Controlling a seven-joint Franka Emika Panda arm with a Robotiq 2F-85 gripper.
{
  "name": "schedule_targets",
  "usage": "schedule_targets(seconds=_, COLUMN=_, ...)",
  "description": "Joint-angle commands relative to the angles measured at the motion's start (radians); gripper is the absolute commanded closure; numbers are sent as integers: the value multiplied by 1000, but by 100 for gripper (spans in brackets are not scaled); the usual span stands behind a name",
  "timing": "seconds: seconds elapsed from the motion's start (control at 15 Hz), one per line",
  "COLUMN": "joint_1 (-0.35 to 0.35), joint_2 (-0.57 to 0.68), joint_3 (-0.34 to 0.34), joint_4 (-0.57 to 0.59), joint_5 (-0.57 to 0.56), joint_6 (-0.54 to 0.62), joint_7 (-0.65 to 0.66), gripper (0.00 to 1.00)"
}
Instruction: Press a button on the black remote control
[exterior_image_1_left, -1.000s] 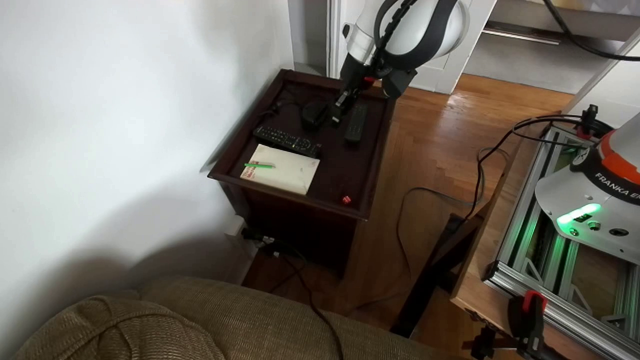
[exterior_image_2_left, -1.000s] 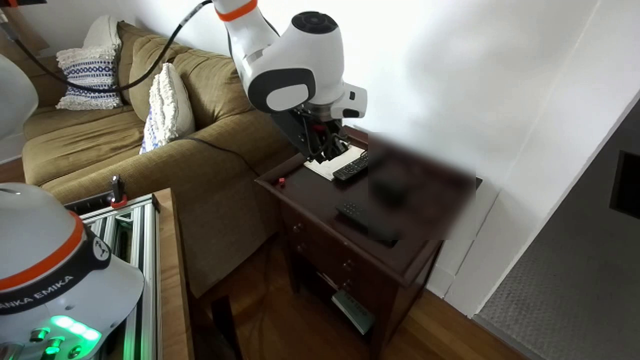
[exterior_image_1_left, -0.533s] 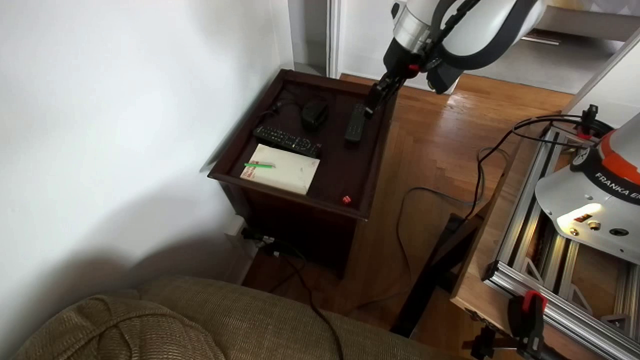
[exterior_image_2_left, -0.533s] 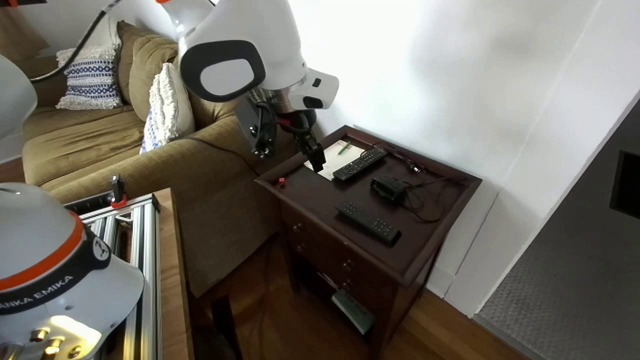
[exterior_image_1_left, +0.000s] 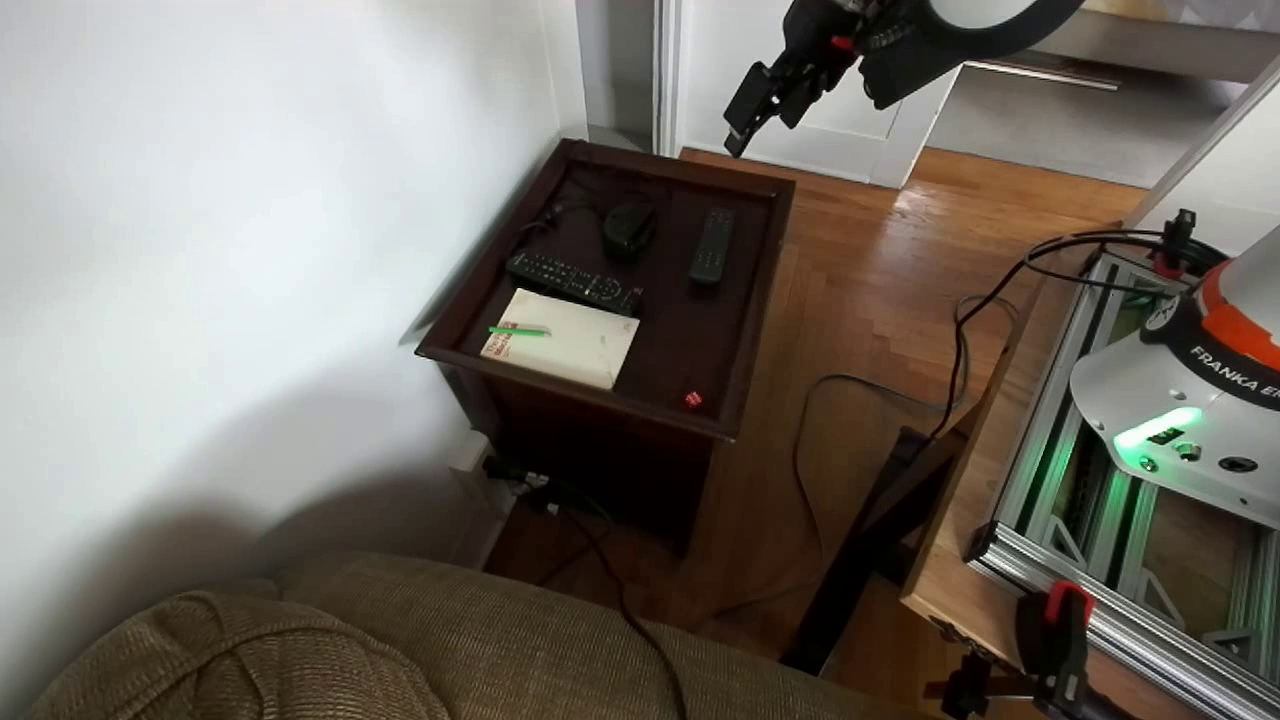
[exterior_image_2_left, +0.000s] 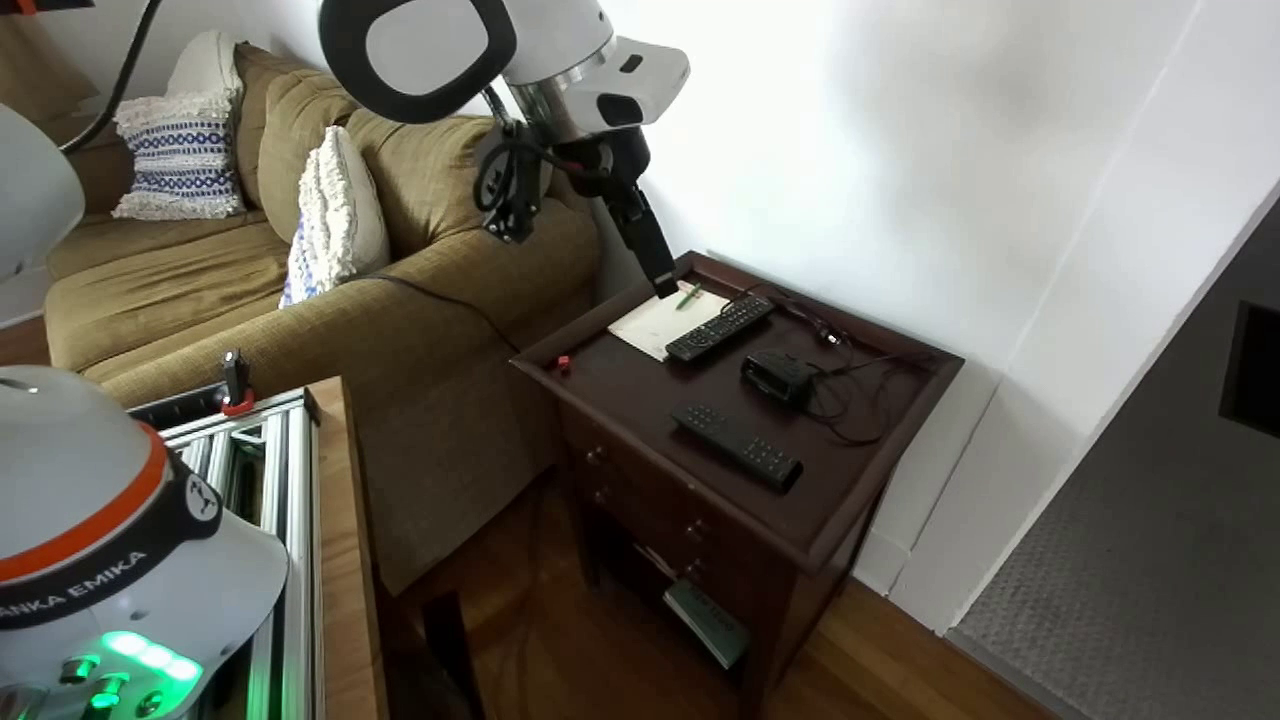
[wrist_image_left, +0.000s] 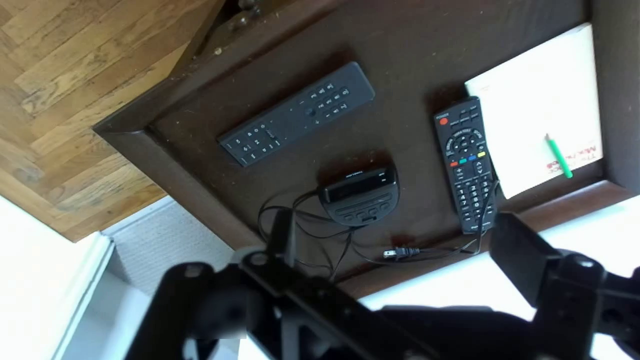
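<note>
Black plastic describes both the plain remote (wrist_image_left: 296, 114) and the remote with coloured buttons (wrist_image_left: 465, 162), and the task sentence doesn't tell you which is meant. Both lie face up on the bench (exterior_image_2_left: 625, 390), well apart. In your wrist view the plain one slants, its long axis running from lower left to upper right, on the far side of the alarm clock (wrist_image_left: 362, 200) from your gripper (wrist_image_left: 397, 227). The other runs steeply, nearly square to the line between your fingertips (wrist_image_left: 517, 245), its number pad (wrist_image_left: 474, 196) towards the picture-right finger and its red power button (wrist_image_left: 443, 121) at the far end. Your coming move turns on that choice: I'd judge it up-picture and leftward past the clock for the plain one, up-picture and rightward for the other, with a descent either way.

Your fingers stand wide apart with nothing between them, and both exterior views show them raised clear of the bench; no press is under way. Bringing them together would probably give you a neater tip for a single button.

Watch the cord (wrist_image_left: 481, 225) that appears to cross the number pad's corner, and the white book (wrist_image_left: 540, 107) just beside that remote; whether book and remote touch, you can't tell. A red die (exterior_image_2_left: 564, 364) sits farther out, near the bench's edge.
</note>
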Motion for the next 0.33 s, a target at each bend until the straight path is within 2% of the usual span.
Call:
schedule_targets(seconds=0.0, joint_1=-1, joint_2=-1, joint_3=1, joint_4=-1, joint_5=0, joint_6=0, joint_7=2, gripper=0)
schedule_targets(seconds=0.27, joint_1=-4, joint_2=0, joint_3=2, joint_4=-2, joint_5=0, joint_6=0, joint_7=2, gripper=0)
